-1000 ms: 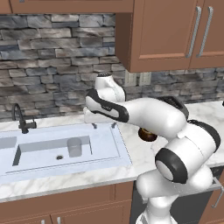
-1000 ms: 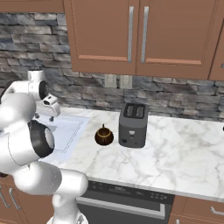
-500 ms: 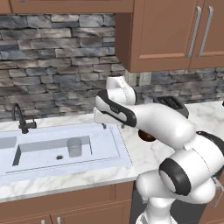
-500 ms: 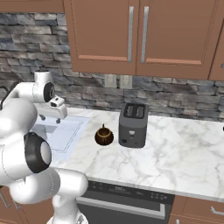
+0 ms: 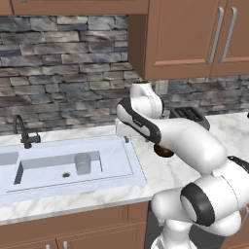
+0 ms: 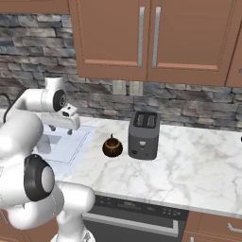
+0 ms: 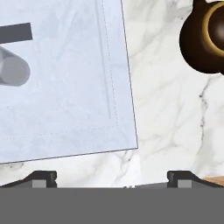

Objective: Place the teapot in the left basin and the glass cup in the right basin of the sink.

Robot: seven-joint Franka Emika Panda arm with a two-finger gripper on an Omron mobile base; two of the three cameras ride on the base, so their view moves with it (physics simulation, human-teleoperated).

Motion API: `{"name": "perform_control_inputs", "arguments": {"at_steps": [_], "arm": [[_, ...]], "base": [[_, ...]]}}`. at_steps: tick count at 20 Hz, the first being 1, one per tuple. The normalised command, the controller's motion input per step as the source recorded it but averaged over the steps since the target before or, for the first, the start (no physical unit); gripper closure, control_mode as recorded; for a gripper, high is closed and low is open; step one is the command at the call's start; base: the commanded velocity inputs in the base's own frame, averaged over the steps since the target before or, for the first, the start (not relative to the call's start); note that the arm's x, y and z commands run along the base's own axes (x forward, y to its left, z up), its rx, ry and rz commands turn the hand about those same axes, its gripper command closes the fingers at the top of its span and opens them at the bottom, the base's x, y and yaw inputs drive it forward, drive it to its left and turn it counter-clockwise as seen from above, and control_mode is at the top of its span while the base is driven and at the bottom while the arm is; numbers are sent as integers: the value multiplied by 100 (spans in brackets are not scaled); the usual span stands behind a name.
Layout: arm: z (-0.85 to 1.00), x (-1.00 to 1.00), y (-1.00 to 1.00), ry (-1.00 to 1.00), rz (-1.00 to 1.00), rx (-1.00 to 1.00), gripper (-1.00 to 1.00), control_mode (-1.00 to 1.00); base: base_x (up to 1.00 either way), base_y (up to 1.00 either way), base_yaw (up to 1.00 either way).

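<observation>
The dark-brown teapot (image 6: 112, 147) stands on the marble counter between the sink (image 5: 121, 163) and the toaster; the arm hides most of the teapot (image 5: 164, 152) from the left base camera. It lies at the upper right of the hand view, teapot (image 7: 204, 40). The glass cup (image 5: 82, 163) stands upright in the right basin (image 5: 53, 171), near its drain; the hand camera sees the glass cup (image 7: 13, 70) at its left edge. The left basin (image 5: 7, 159) is cut by the picture's edge. My gripper (image 6: 60, 129) hangs open and empty over the sink's right rim, left of the teapot.
A black toaster (image 6: 143, 135) stands just right of the teapot. The dark faucet (image 5: 22, 133) rises behind the sink at the left. A stone backsplash and wooden cabinets close the back. Bare marble counter (image 6: 198, 165) stretches to the right.
The arm has swung right, from over the right basin to the sink's right rim, nearer the teapot. The jaws stayed open. Cup and teapot have not moved.
</observation>
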Motion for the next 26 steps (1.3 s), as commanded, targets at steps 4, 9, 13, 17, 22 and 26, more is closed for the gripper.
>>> {"name": "perform_control_inputs", "arguments": {"at_steps": [4, 9, 13, 17, 22, 26], "arm": [[8, -5, -35, 2, 1, 0, -100, -100], [7, -8, -35, 5, 1, 0, -100, -100], [3, -10, -35, 4, 5, 0, -100, -100], [2, -6, -30, 8, 5, 0, -100, -100], [1, -2, -28, 11, 1, 0, -100, -100], [0, -5, -30, 8, 2, 0, -100, -100]], "base": [[0, 0, 0], [0, 0, 0], [0, 0, 0], [0, 0, 0], [0, 0, 0], [0, 0, 0]]}}
